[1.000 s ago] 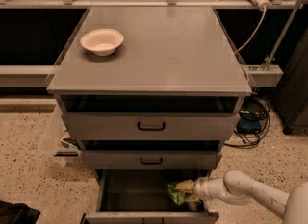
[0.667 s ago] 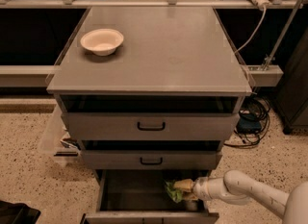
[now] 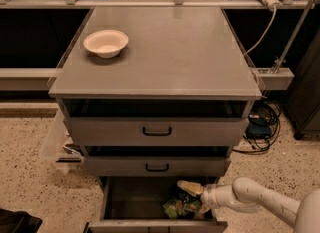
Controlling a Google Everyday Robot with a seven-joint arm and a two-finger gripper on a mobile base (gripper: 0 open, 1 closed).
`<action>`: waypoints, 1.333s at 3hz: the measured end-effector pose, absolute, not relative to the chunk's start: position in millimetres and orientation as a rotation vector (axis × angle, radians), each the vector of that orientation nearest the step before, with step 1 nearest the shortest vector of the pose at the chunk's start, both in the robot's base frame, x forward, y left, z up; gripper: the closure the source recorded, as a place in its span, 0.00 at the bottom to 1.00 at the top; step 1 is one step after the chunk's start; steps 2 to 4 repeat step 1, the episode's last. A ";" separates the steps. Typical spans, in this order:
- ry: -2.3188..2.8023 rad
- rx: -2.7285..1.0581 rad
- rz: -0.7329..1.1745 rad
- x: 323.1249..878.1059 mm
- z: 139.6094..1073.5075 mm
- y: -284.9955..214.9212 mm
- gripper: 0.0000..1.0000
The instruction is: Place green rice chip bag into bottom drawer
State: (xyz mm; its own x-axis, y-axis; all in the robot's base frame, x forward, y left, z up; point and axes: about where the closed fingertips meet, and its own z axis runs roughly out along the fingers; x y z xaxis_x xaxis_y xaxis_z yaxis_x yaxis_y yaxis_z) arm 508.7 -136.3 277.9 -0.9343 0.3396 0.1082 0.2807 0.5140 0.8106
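Note:
The green rice chip bag lies crumpled inside the open bottom drawer, at the right of its dark interior near the front wall. My gripper reaches into the drawer from the right, just above and to the right of the bag. Its fingers stand apart, with the upper fingertip clear of the bag and the lower one partly hidden behind the bag's right edge. The white arm runs off to the lower right.
The two upper drawers with black handles are shut. A white bowl sits on the cabinet top at the back left. Cables lie on the floor to the right, and a clear plastic bin stands to the left.
The bag has dropped slightly lower and to the left in the drawer. The gripper has stayed almost still.

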 end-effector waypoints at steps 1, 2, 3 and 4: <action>2.677 0.549 1.415 508.7 277.9 -136.3 0.00; 2.677 0.549 1.415 508.7 277.9 -136.3 0.00; 2.677 0.549 1.415 508.7 277.9 -136.3 0.00; 2.677 0.549 1.415 508.7 277.9 -136.3 0.00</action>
